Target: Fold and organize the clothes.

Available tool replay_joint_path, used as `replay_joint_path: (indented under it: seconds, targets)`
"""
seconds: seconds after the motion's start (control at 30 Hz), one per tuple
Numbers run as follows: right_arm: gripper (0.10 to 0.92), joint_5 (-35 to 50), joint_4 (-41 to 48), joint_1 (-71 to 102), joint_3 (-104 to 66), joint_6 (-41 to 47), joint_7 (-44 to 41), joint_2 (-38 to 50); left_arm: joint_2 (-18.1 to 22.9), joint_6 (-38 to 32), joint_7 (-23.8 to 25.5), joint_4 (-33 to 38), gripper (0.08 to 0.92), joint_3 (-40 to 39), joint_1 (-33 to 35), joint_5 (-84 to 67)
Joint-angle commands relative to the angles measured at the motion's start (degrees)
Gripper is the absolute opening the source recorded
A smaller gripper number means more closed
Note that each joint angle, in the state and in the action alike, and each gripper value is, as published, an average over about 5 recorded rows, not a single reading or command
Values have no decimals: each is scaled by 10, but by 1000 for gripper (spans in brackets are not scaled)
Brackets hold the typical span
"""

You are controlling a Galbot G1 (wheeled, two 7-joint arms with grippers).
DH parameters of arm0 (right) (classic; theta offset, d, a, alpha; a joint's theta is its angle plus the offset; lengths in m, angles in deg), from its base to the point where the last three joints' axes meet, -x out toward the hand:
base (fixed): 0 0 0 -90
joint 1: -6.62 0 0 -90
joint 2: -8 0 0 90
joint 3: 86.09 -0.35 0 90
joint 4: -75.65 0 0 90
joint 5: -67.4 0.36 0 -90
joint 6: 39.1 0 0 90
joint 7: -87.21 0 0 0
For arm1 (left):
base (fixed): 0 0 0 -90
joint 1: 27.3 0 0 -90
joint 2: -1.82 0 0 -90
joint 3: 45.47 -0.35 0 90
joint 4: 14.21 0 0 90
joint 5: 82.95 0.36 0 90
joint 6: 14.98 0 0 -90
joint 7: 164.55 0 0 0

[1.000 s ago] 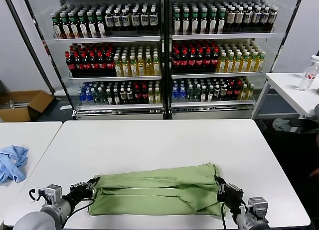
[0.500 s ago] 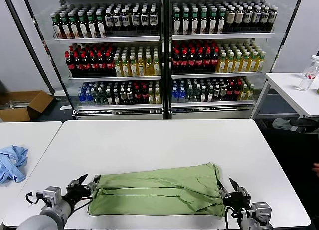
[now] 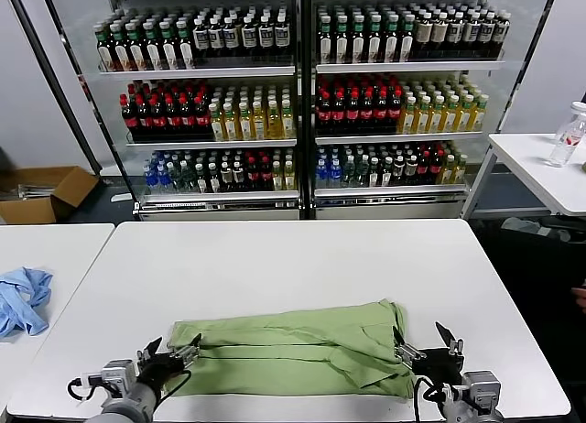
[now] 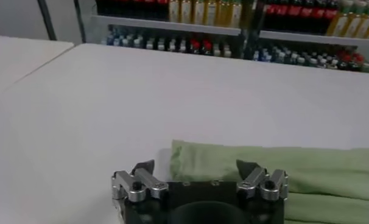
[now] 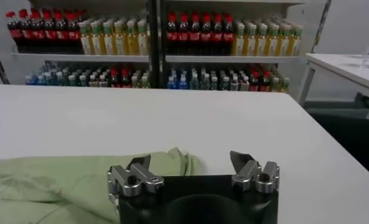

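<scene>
A glass-fronted drinks cooler (image 3: 298, 93) fills the back of the room, its shelves packed with rows of bottles with dark, red, yellow and blue contents; the labels are too small to read. In front of it stands a smooth white table (image 3: 302, 267) with rounded corners.

The shirt (image 3: 293, 350) lies on the near part of this table, folded into a long, low band running from side to side. It is soft light green cloth, with gentle creases and layered folds along its length, and its right end bunches up into a small peak. No buttons or print show on the upturned side.

The left gripper (image 3: 169, 357) sits low at the shirt's left end, its metal-tipped black fingers spread apart and holding nothing; in the left wrist view (image 4: 195, 168) the cloth's edge lies just beyond the fingertips. The right gripper (image 3: 426, 345) sits at the shirt's right end, fingers likewise spread and empty (image 5: 190, 161).

A crumpled light blue cloth (image 3: 23, 299) rests on a separate white table to the left. A cardboard box (image 3: 46, 192) sits on the floor behind it, and a clear bottle (image 3: 568, 139) stands on a side table at far right.
</scene>
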Motion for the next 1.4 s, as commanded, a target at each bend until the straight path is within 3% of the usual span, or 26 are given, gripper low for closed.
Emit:
replay_joint_path:
  seconds: [0.03,0.4,0.57,0.8,0.93,1.03,1.17,1.3,1.4]
  targets:
    - [823,-8,-2,1,0,0,2,-1,40,1,-84,-16,785,-48,-15,10]
    - [823,-13,-3,1,-2,0,2,-3,43,-3,-92,-13,473,-55,-15,-10]
    - [823,-19,-5,2,-2,-2,2,-4,32,-2,-65,-5,325,-38,-25,59]
    - [823,-35,-4,-3,0,-7,3,-1,-37,27,-20,23,139,102,-5,195]
    - [822,-36,-2,-17,5,-7,3,1,-71,25,-1,-7,114,216,11,242]
    - [823,-37,-2,-25,7,-6,4,1,-83,27,-1,-21,114,250,11,240]
    - [823,-40,-7,-29,6,-4,5,1,-74,28,5,21,114,197,9,206]
    - [823,-41,-8,-30,4,-1,6,3,-43,28,35,93,114,61,5,116]
    - [823,-42,-8,-32,4,1,8,4,-16,28,32,129,114,-29,-9,-1]
